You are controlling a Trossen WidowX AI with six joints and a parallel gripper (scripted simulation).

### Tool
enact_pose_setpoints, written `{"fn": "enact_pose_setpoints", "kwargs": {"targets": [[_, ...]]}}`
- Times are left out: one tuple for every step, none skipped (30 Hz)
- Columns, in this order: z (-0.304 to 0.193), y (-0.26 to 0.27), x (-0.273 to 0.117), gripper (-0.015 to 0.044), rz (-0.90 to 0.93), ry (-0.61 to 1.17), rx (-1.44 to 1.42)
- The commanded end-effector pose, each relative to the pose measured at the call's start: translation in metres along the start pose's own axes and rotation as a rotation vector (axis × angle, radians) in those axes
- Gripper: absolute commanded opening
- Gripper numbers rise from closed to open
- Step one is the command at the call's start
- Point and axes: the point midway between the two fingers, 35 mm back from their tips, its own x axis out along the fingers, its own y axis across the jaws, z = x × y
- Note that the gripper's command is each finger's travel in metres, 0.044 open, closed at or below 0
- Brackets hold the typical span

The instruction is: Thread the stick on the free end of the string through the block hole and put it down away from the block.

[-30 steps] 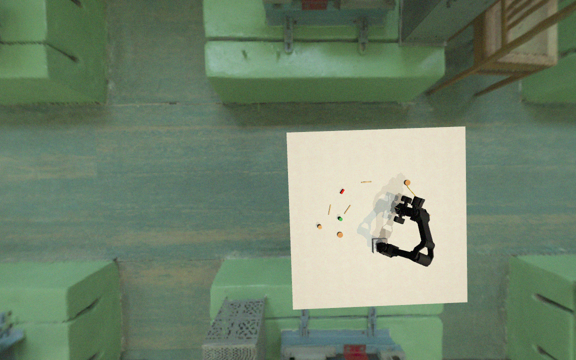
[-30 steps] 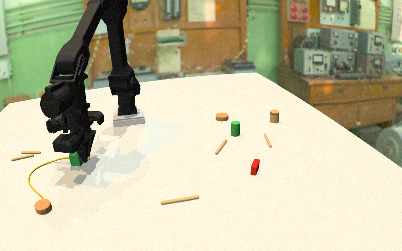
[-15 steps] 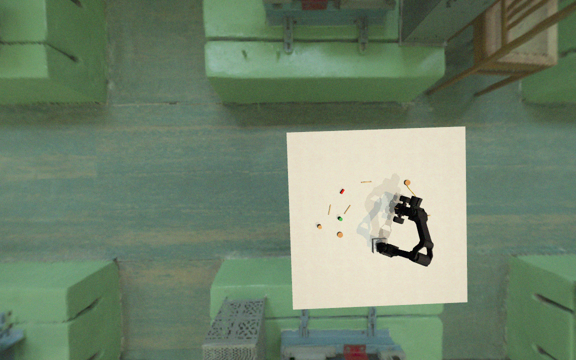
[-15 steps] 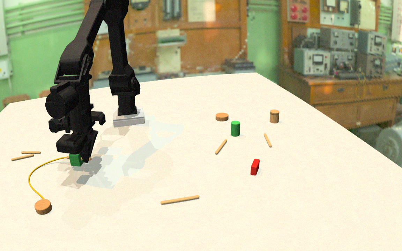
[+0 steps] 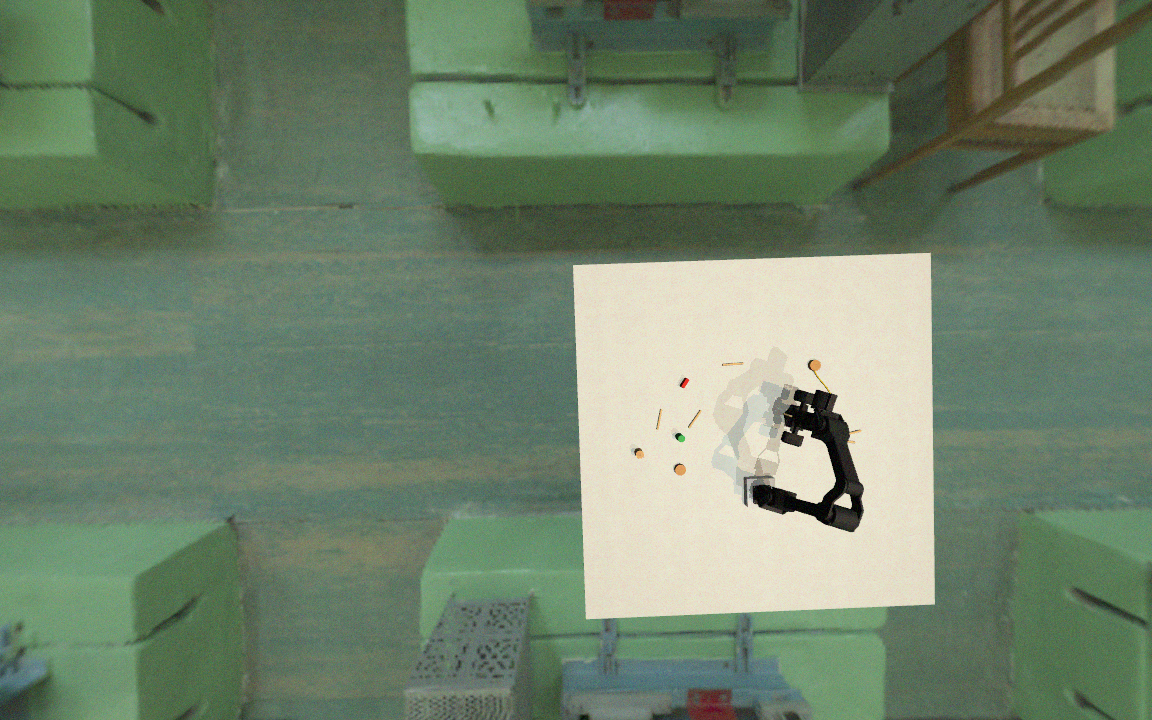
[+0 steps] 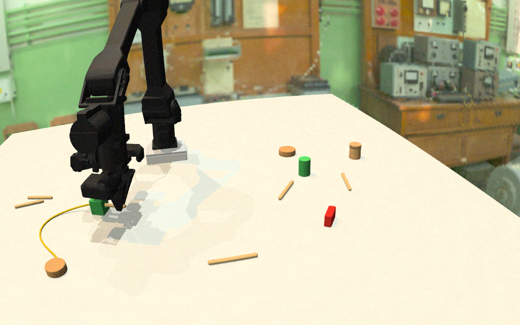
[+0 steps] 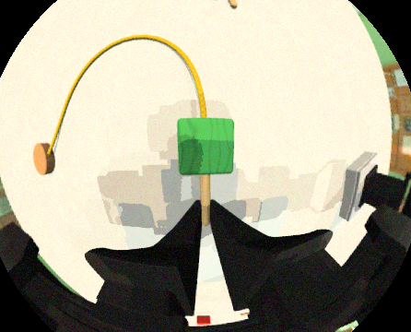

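The green block (image 6: 98, 206) (image 7: 205, 146) stands on the table. The thin wooden stick (image 6: 113, 205) (image 7: 205, 191) sticks out of the block's side facing my gripper. My gripper (image 6: 121, 206) (image 7: 205, 204) is shut on the stick's free part, just outside the block. The yellow string (image 6: 40, 230) (image 7: 143, 37) meets the block's opposite side, where no stick shows outside. It curves round to the round wooden button (image 5: 814, 365) (image 6: 55, 267) (image 7: 43, 159). The inside of the hole is hidden. In the overhead view the arm hides the block.
Two loose sticks (image 6: 29, 204) (image 6: 39, 197) lie beyond the block. Other sticks (image 6: 233, 258) (image 6: 286, 189) (image 6: 345, 181) lie farther right, with a red block (image 6: 329, 216), a green cylinder (image 6: 304, 166), a wooden disc (image 6: 286, 151) and a wooden peg (image 6: 355, 150).
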Motion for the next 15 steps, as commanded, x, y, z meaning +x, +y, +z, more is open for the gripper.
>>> {"fn": "enact_pose_setpoints", "kwargs": {"targets": [[-0.006,0.001,-0.001,0.0,0.001,-0.005,0.003],[-0.007,0.001,-0.002,0.0,0.0,-0.005,0.003],[-0.009,0.001,-0.002,0.0,0.0,-0.005,0.003],[-0.01,0.001,-0.002,0.0,-0.001,-0.005,0.003],[-0.012,0.001,-0.002,0.0,-0.001,-0.005,0.003],[-0.013,0.001,-0.002,0.0,-0.002,-0.005,0.003],[-0.015,0.001,-0.002,0.0,-0.002,-0.004,0.003],[-0.017,0.001,-0.002,0.0,-0.003,-0.004,0.003],[-0.018,0.001,-0.002,0.0,-0.004,-0.004,0.002],[-0.02,0.002,-0.002,0.0,-0.004,-0.004,0.002],[-0.021,0.002,-0.003,0.0,-0.005,-0.004,0.002],[-0.023,0.002,-0.003,0.0,-0.006,-0.004,0.002],[-0.024,0.002,-0.003,0.0,-0.008,-0.003,0.002],[-0.026,0.002,-0.003,0.0,-0.009,-0.002,0.002],[-0.027,0.003,-0.003,0.0,-0.01,-0.001,0.002]]}}
